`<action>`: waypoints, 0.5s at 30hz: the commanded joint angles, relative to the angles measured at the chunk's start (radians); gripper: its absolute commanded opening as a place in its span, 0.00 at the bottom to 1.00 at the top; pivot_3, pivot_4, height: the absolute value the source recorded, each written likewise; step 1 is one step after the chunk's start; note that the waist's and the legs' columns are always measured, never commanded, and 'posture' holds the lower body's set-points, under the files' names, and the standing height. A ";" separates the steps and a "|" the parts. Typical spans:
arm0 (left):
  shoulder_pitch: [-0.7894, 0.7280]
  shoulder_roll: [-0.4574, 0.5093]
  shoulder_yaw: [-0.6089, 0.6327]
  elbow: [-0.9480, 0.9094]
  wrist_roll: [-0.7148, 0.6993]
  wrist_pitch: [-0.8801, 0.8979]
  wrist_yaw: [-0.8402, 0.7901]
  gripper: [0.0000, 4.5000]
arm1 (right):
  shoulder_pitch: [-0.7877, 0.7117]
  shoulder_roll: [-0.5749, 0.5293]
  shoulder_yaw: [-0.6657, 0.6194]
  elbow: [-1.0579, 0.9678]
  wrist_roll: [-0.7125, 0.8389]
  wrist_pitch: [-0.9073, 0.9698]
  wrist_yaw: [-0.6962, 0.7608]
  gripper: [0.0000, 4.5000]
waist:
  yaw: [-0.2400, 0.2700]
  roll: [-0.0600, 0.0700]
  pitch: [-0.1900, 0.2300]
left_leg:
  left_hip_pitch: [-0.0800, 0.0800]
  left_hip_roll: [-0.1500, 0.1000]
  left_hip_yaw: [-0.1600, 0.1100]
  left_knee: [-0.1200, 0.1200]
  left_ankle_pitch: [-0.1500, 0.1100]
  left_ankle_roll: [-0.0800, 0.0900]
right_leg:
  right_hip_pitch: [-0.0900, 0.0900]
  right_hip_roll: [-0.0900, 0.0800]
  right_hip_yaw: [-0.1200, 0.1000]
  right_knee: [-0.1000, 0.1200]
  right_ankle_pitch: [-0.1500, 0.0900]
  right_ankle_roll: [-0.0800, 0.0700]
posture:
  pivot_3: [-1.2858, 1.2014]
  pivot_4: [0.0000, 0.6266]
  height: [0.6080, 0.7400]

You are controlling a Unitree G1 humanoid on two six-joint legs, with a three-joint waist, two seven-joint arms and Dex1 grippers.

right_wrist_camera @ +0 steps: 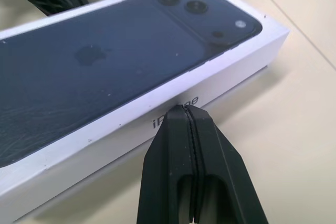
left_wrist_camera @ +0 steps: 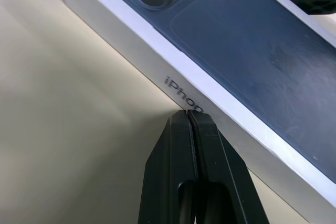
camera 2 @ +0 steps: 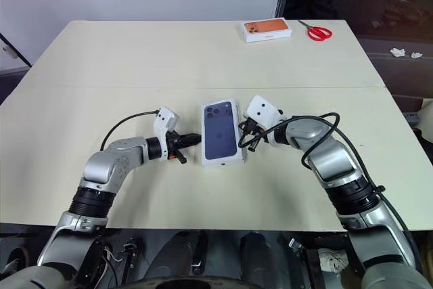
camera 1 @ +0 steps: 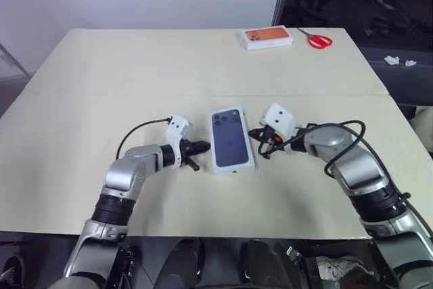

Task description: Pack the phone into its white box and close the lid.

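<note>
A pale cream rectangular worktop (camera 1: 135, 79) carries a closed white cardboard box topped by the lid (camera 1: 232, 139) (printed with a dark blue phone) near the front; an orange-pictured white box (camera 1: 268, 37) and red-handled scissors (camera 1: 316, 39) lie at the far edge.

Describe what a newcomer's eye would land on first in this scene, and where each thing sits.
The lid printed with a dark blue phone sits closed at the table's middle. The left gripper and right gripper, jaws shut, press their tips against its two long sides. At the far edge lie a box with an orange phone picture and red-handled scissors.
</note>
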 commanded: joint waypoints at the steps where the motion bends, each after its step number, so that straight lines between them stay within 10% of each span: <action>1: -0.006 -0.015 -0.006 -0.072 -0.027 0.004 -0.002 0.01 | 0.009 -0.005 -0.006 -0.045 -0.001 -0.009 0.014 0.00 | 0.000 0.000 0.000 | 0.000 0.000 0.000 0.000 0.000 0.000 | 0.000 0.000 0.000 0.000 0.000 0.000 | 0.52 0.24 1.00; 15: 0.017 -0.012 0.024 -0.143 -0.049 0.035 0.021 0.01 | 0.005 -0.002 0.000 -0.062 -0.020 -0.009 0.017 0.00 | 0.000 0.000 0.000 | 0.000 0.000 0.000 0.000 0.001 -0.001 | 0.000 0.000 0.000 0.000 0.000 0.000 | 0.52 0.24 1.00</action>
